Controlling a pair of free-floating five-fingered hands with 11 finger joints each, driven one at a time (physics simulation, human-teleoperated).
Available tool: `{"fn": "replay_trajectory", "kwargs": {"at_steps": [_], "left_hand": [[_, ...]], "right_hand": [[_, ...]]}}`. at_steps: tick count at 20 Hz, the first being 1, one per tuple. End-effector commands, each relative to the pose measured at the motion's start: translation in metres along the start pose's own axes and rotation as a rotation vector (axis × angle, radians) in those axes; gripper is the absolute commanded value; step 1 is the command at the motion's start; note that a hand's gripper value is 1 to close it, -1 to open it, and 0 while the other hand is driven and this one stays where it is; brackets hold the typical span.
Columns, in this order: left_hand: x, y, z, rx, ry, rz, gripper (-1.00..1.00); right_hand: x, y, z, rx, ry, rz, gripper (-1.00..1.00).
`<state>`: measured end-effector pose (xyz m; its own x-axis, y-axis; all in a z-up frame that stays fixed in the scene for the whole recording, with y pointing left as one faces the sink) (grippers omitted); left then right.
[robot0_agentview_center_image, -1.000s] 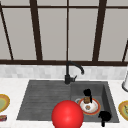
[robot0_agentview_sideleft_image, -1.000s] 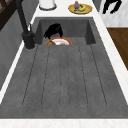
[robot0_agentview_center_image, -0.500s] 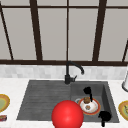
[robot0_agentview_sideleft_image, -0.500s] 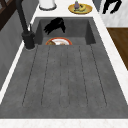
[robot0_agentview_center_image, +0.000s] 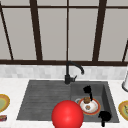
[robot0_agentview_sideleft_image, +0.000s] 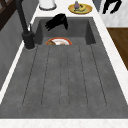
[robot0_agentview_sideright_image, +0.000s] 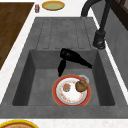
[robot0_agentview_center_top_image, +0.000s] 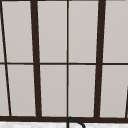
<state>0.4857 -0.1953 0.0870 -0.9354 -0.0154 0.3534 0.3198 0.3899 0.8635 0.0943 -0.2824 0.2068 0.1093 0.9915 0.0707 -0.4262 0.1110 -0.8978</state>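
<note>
Left hand (robot0_agentview_center_image: 88, 90): fingers loosely curled, pointing down, holding nothing, just above the brown lump (robot0_agentview_sideright_image: 81, 85). Lump roundish, no clear long axis, sits on the red-rimmed plate (robot0_agentview_sideright_image: 58, 98) in the sink basin (robot0_agentview_sideright_image: 40, 82). Right hand (robot0_agentview_center_image: 104, 116) hangs near the front rim.

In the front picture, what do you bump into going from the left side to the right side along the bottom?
Small red can → big red ball → red-rimmed plate in the sink → right hand → yellow plate on the counter.
</note>
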Motion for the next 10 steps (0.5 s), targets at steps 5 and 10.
{"fn": "replay_trajectory", "kwargs": {"at_steps": [5,10], "left_hand": [[0.049,-0.003,0.037,-0.049,0.009,-0.022,-1.00],[0.066,0.012,0.067,-0.038,0.013,0.013,-1.00]], "right_hand": [[0.000,0.000,0.000,0.000,0.000,0.000,0.00],[0.000,0.000,0.000,0.000,0.000,0.000,0.00]]}}
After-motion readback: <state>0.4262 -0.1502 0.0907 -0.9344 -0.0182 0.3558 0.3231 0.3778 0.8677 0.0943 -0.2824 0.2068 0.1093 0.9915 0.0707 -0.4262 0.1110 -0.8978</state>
